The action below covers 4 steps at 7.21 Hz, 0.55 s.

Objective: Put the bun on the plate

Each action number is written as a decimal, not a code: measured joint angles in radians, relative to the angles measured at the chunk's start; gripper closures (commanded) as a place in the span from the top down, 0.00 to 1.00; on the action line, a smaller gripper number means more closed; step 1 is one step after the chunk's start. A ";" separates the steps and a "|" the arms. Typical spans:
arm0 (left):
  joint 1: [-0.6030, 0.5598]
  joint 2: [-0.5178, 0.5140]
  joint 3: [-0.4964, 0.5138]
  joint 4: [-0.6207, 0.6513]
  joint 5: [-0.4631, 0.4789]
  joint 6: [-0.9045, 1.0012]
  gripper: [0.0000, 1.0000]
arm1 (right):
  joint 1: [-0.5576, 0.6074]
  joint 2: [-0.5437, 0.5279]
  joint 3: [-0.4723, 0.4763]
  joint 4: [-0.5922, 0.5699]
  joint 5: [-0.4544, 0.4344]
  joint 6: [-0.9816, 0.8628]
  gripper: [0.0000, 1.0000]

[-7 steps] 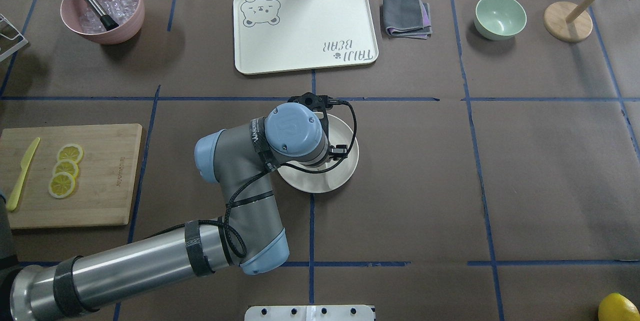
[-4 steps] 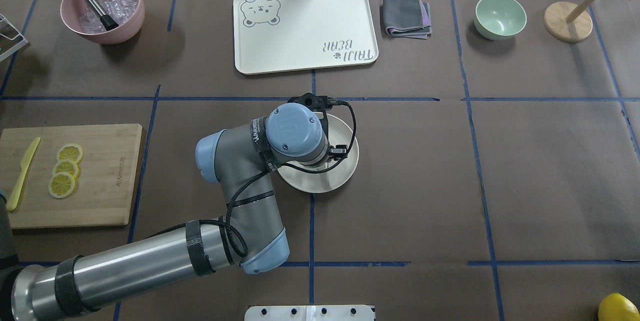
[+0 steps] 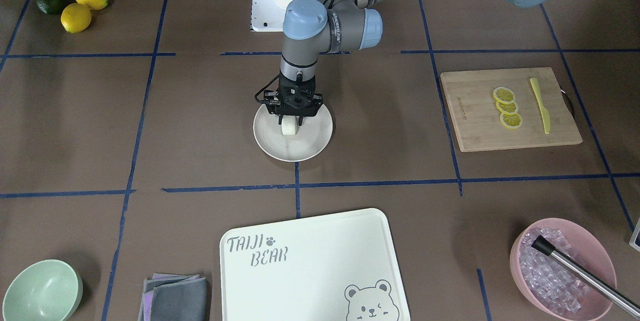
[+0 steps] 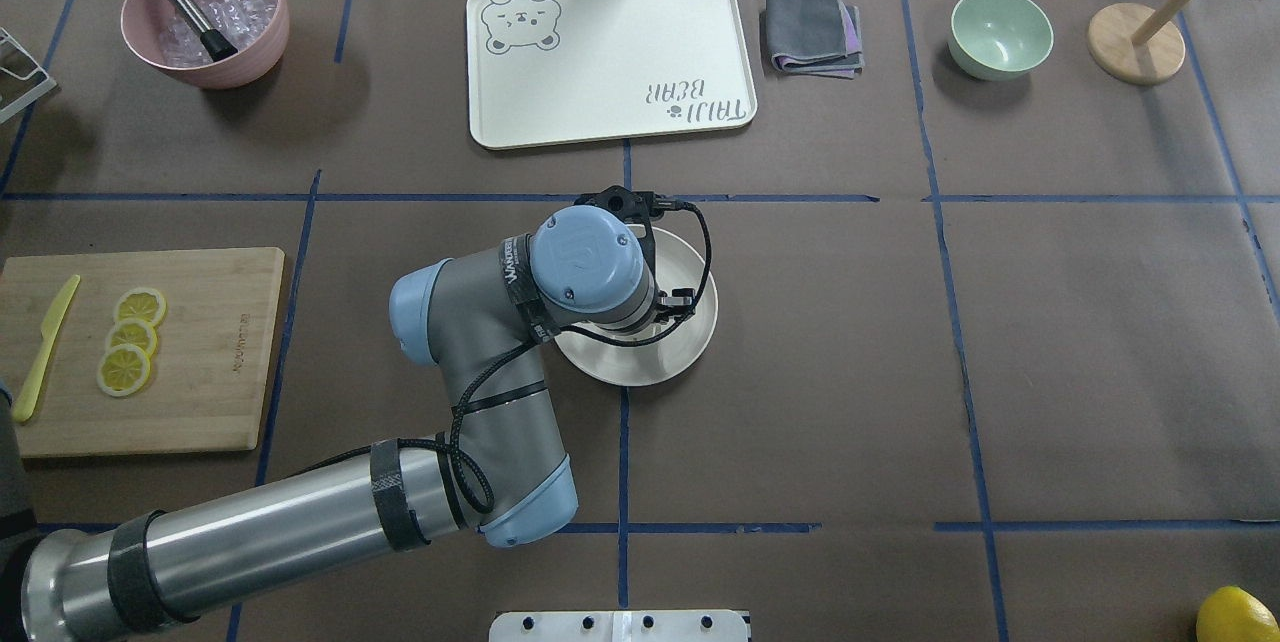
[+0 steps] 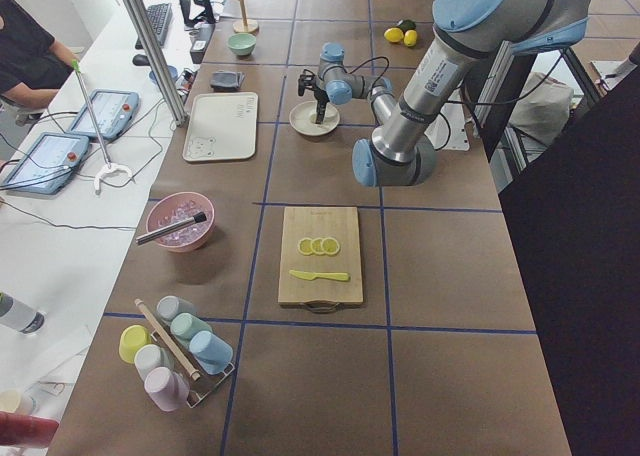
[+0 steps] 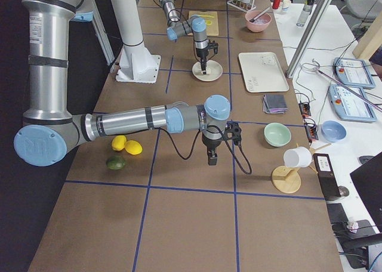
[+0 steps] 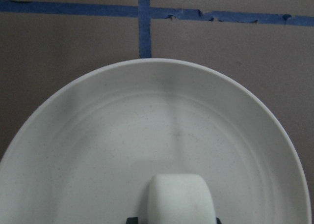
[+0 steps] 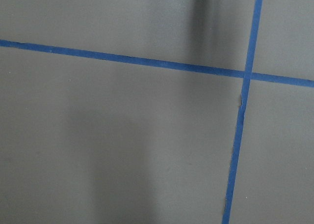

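The round cream plate (image 3: pixel 311 147) sits mid-table beside a blue tape crossing. The small white bun (image 3: pixel 288 128) stands on the plate's half nearer the robot. My left gripper (image 3: pixel 289 122) points straight down over it, its fingers opening to let go of the bun. In the left wrist view the bun (image 7: pixel 180 199) fills the bottom centre with the plate (image 7: pixel 98 135) spread beyond it. From overhead, my wrist hides the bun and only the plate's (image 4: pixel 690 342) right part shows. My right gripper (image 6: pixel 212 158) hangs over bare table far from the plate; I cannot tell whether it is open or shut.
The "TAIJI BEAR" tray (image 3: pixel 310 261) lies beyond the plate, with a folded cloth (image 3: pixel 175 291) and a mint bowl (image 3: pixel 40 291) to one side. A cutting board (image 3: pixel 475 121) holds lemon slices and a knife. A pink bowl (image 3: pixel 520 281) holds ice.
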 measured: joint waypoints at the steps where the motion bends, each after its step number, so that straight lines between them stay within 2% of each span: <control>1: -0.013 0.004 -0.016 0.004 -0.002 0.000 0.92 | 0.000 0.001 0.000 0.000 0.001 0.000 1.00; 2: -0.036 0.030 -0.061 0.016 -0.010 0.006 0.93 | 0.000 0.002 0.000 0.000 0.001 0.000 1.00; 4: -0.110 0.153 -0.261 0.135 -0.088 0.127 0.93 | 0.000 0.003 0.000 0.000 0.001 0.000 1.00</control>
